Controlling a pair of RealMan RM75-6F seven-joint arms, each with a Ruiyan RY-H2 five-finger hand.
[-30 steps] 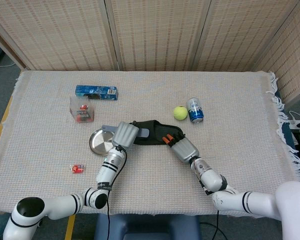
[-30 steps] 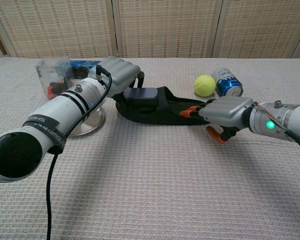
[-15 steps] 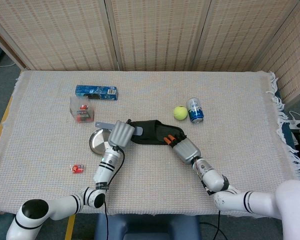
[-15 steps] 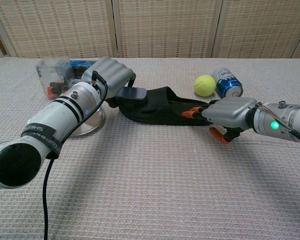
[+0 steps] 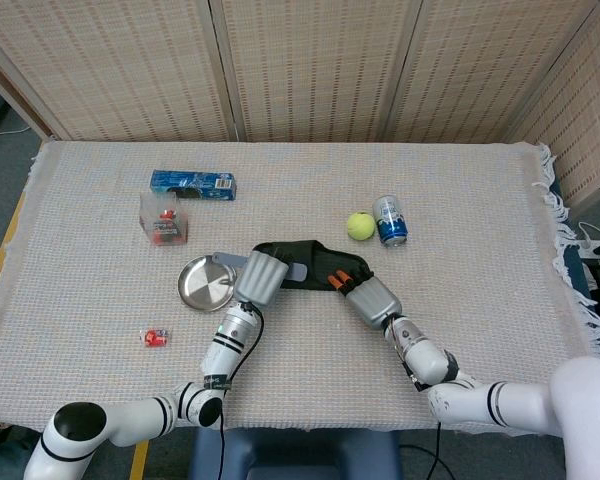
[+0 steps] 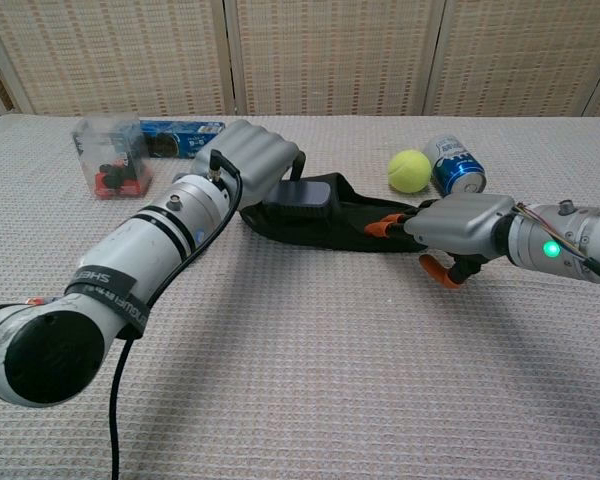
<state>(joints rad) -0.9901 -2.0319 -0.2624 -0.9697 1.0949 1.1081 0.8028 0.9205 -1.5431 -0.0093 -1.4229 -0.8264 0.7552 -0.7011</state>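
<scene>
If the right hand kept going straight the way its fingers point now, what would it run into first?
The right hand points up-left and its orange-tipped fingers already rest on the black pouch, so the pouch comes first. Further along that line is probably the left hand, though depth is unclear.

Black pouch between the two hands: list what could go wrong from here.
1. The left hand grips one end of the black pouch and the right hand pinches the other; uneven pulling may tug it free of one of them.
2. The metal dish lies close beside the left hand and may get knocked.
3. The tennis ball and can sit just behind the pouch; a sweep could roll them.
</scene>
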